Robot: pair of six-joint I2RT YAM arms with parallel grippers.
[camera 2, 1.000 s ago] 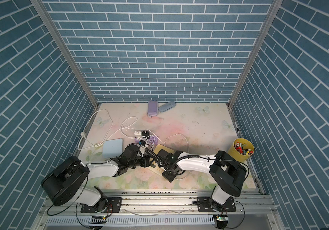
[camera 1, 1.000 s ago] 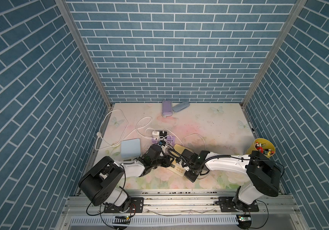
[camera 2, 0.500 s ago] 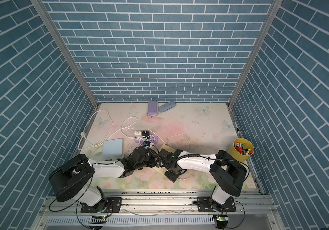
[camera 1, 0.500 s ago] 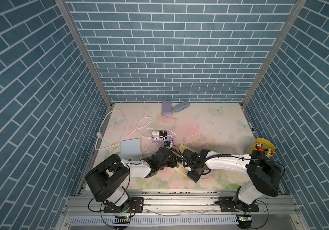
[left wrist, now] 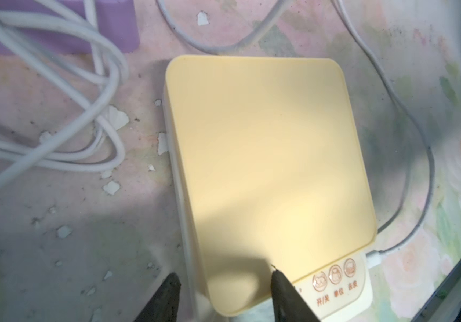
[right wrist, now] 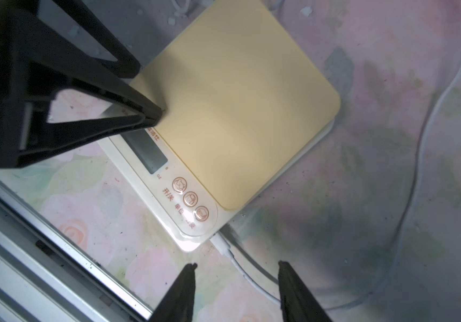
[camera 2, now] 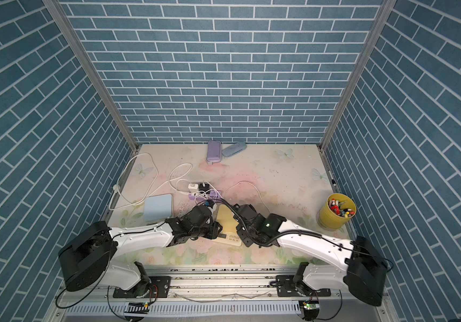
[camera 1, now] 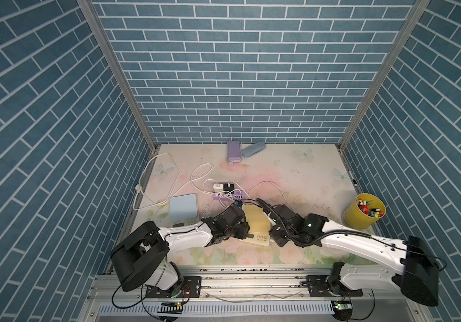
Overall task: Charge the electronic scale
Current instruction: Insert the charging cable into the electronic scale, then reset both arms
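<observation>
The yellow-topped electronic scale lies near the table's front middle. A white charging cable's plug sits in the scale's side by the button panel. My left gripper is open and straddles the scale's near-left corner. One of its fingers rests on the platform edge and the other hangs off the side. My right gripper is open just behind the plug. The cable runs below its fingers without being gripped.
A blue scale stands left of the yellow one. A purple power strip with chargers and looped white cables lies behind. At the right stands a yellow cup of small items. Two cases lie at the back wall. The front rail is close.
My right gripper has opened and let go of the cable plug, which stays in the scale. My left gripper stayed at the scale's corner and spread a little.
</observation>
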